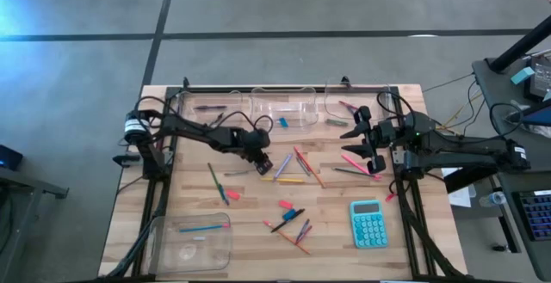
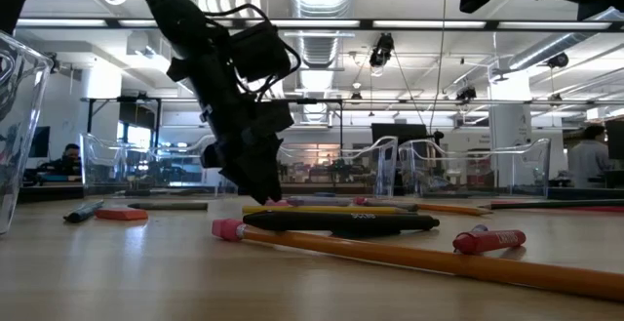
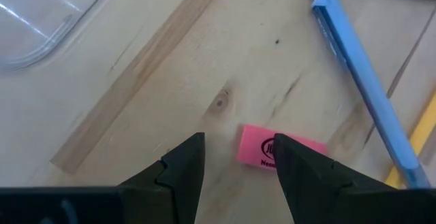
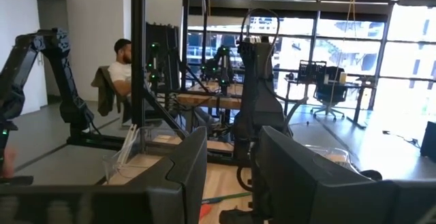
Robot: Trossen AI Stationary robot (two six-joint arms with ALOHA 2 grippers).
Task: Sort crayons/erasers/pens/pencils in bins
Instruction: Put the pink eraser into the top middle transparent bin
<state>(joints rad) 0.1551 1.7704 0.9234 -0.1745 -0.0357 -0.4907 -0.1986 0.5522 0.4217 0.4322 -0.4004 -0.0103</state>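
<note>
A pink eraser (image 3: 262, 149) with black print lies flat on the wooden table. My left gripper (image 3: 235, 146) is open and points steeply down just above it, near the table's middle (image 1: 263, 161); one finger (image 3: 300, 176) covers part of the eraser's near edge. A blue pencil (image 3: 361, 74) and a yellow pencil (image 3: 417, 132) lie beside it. My right gripper (image 4: 233, 163) is open, holds nothing, and is raised at the table's right (image 1: 366, 137). Pencils, pens and crayons (image 1: 293, 167) lie scattered mid-table. My left gripper stands over the pink eraser from above, slanting down, with one fingertip (image 3: 289, 152) in front of the eraser's edge. Whether that fingertip touches the eraser I cannot tell. The eraser lies flat on the table.
Three clear bins (image 1: 280, 107) line the far edge; a fourth (image 1: 191, 238) at the near left holds a stick. A teal calculator (image 1: 368, 223) lies near right. In the low view a yellow pencil (image 2: 409, 253), a black pen (image 2: 341, 221) and a red crayon (image 2: 487, 240) lie in front.
</note>
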